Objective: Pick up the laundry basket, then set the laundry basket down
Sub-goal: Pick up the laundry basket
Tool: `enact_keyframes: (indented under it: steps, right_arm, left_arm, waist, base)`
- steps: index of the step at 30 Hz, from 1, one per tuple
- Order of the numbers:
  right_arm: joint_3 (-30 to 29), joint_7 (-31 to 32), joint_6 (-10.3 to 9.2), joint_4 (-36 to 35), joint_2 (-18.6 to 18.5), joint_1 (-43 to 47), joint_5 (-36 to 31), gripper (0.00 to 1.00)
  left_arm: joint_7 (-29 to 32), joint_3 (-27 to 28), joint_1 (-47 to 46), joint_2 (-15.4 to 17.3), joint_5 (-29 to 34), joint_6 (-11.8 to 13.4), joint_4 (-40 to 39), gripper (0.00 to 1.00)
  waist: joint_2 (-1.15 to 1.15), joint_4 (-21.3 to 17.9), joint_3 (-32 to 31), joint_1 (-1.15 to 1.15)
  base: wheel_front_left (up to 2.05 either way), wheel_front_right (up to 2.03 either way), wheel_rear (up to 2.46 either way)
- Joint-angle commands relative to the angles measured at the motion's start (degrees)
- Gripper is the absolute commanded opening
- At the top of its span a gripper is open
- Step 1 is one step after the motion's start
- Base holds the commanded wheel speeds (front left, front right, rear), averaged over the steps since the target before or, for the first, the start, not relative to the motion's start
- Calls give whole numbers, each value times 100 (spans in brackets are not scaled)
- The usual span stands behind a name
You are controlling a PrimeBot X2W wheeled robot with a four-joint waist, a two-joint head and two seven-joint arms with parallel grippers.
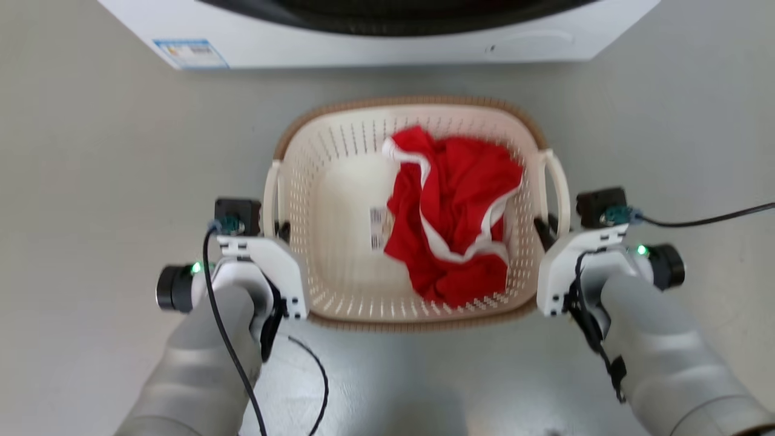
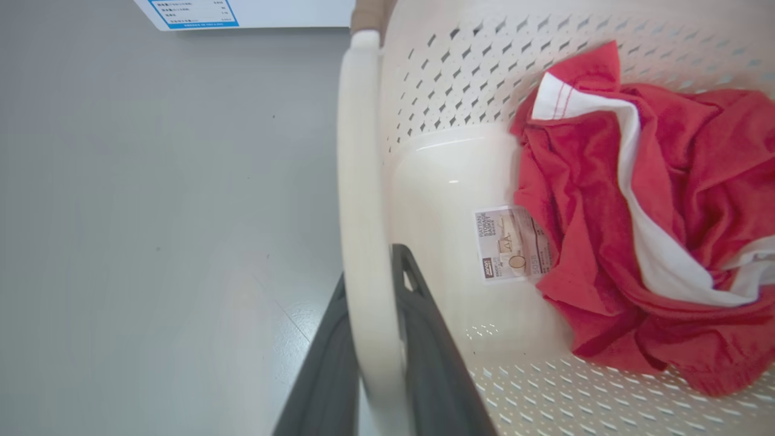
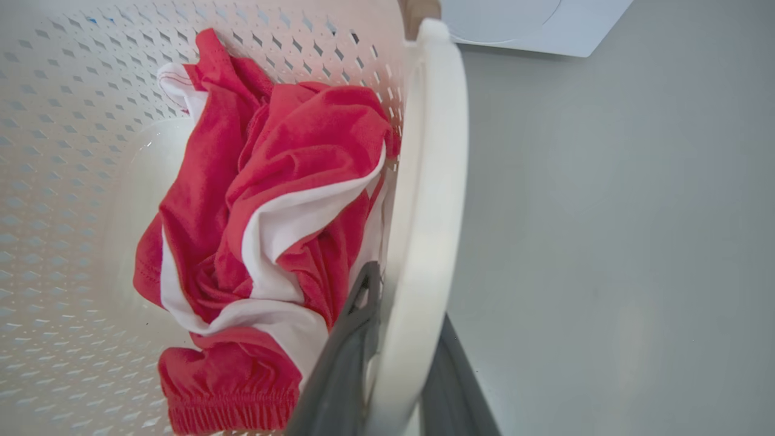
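The laundry basket (image 1: 412, 104) is cream-white with perforated walls and a brown rim, and sits between my two arms in the head view. A red garment with white trim (image 1: 448, 206) lies crumpled inside, beside a label sticker (image 1: 379, 227) on the floor of the basket. My left gripper (image 1: 282, 231) is shut on the left loop handle (image 2: 362, 200), with one dark finger (image 2: 430, 357) on each side of it. My right gripper (image 1: 545, 229) is shut on the right loop handle (image 3: 431, 181) in the same way. I cannot tell whether the basket touches the floor.
A white washer (image 1: 387, 42) stands just beyond the basket, with a blue-edged label (image 1: 190, 53) on its left front. Grey floor (image 1: 91, 169) spreads on both sides. Black cables (image 1: 315, 375) trail from my wrists.
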Motion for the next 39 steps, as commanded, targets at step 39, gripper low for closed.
enact_keyframes:
  steps: [39]
  right_arm:
    - [1590,1392,43,-581,128,1900,1273,0]
  left_arm:
    - [580,-1089,1979,105,-965,233,-308,0]
  waist:
    - [0,-303,-3038,0]
  base:
    - [0,0,0]
